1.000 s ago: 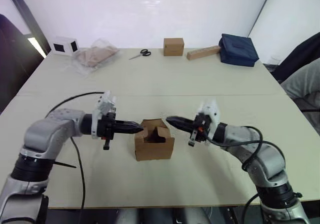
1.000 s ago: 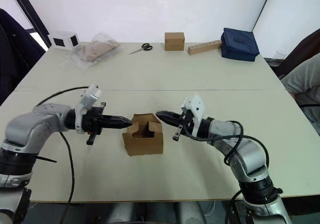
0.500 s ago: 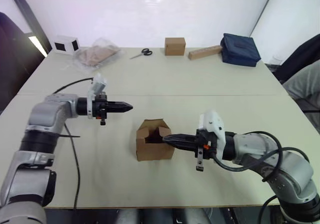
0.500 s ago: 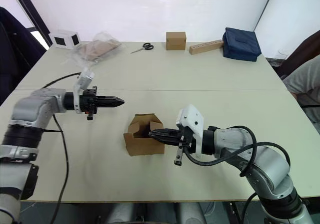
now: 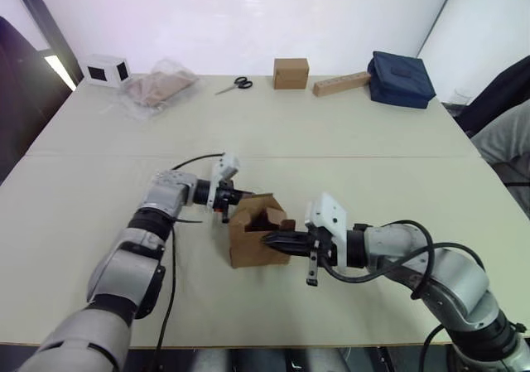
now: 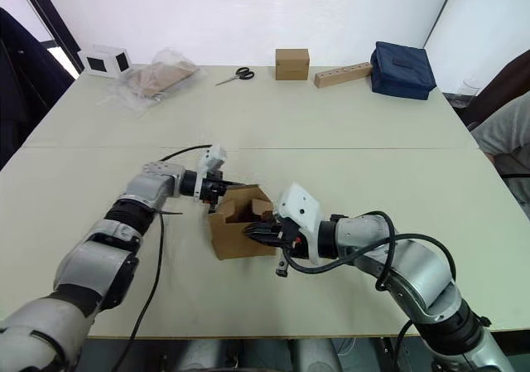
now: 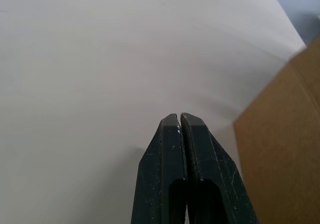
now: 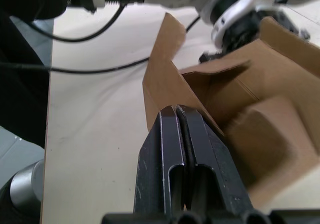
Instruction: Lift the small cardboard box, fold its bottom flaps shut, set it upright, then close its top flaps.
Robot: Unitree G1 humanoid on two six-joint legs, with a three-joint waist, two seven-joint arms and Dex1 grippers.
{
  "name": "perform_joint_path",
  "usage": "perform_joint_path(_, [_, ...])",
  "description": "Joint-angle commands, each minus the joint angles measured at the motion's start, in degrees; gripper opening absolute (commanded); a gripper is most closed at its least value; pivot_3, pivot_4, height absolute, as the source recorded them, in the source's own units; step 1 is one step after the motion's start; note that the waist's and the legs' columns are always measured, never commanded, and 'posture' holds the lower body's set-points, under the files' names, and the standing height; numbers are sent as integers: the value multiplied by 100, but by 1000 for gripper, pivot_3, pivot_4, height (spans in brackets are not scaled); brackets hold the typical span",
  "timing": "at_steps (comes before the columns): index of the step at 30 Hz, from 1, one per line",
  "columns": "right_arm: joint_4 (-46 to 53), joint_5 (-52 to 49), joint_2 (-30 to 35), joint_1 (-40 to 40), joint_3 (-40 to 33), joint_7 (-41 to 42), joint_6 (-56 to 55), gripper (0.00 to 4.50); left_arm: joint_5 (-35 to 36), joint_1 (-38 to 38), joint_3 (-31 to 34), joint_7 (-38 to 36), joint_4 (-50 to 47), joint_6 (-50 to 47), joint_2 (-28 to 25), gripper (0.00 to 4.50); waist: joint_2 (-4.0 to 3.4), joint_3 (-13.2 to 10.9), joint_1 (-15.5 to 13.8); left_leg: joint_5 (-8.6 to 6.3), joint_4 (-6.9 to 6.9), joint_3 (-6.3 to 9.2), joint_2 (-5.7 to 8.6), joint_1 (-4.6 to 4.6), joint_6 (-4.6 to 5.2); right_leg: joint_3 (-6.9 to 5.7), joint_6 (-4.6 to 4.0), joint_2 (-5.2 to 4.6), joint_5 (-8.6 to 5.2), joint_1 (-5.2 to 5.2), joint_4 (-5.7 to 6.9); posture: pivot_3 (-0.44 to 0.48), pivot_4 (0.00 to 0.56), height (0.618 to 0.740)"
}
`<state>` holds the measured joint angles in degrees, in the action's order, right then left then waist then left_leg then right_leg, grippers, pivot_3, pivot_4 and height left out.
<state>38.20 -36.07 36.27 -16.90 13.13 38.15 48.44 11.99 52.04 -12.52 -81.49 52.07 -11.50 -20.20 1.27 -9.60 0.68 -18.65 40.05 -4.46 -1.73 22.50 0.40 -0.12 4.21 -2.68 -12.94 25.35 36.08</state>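
While the small cardboard box (image 5: 258, 238) sits on the tabletop (image 5: 348, 132) between my pincers, flaps up and unfolded, my left pincer (image 7: 180, 120) and right pincer (image 8: 176, 112), both pressed together, touch it; nothing is lifted yet.

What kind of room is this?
Probably a robot test lab: a plain table before white screens, scattered props such as scissors and a white marker cube, and a small cardboard box being handled.

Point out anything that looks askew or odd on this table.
The small cardboard box is the one odd thing: its top flaps stand up unevenly, half folded, with the left gripper and right gripper at them. Everything else lies tidy.
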Motion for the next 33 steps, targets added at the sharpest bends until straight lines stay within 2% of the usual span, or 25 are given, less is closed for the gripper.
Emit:
perform_joint_path(1, [51, -3, -80, -46, -44, -51, 13, 0, 105, -46, 110, -415, -457, -120, -46, 62, 0, 0, -2, 0, 0, 0, -1, 0, 0, 0, 0, 0, 0, 0, 0, 0, 150, 740])
perform_joint_path(18, [-321, 156, -283, -94, 82, -32, 62, 0, 385, -622, 142, -558, -2180, -985, -107, 62, -1, 0, -5, 0, 1, 5, -9, -2, 0, 0, 0, 1, 0, -1, 5, 0, 150, 740])
perform_joint_path(27, [-606, 480, -260, -32, 378, 46, 7, 0, 384, -727, 112, -499, -2404, -1040, -179, 62, -1, 1, -4, 0, 1, 5, -5, -5, 0, 0, 0, 2, 0, -4, 6, 0, 150, 740])
perform_joint_path(33, [-684, 603, -278, -2, 363, 105, -145, 0, 348, -766, 317, -260, -2369, -900, -472, 62, -2, 1, -5, 0, 1, 5, -6, -7, 0, -1, 0, 2, 0, -5, 6, 0, 150, 740])
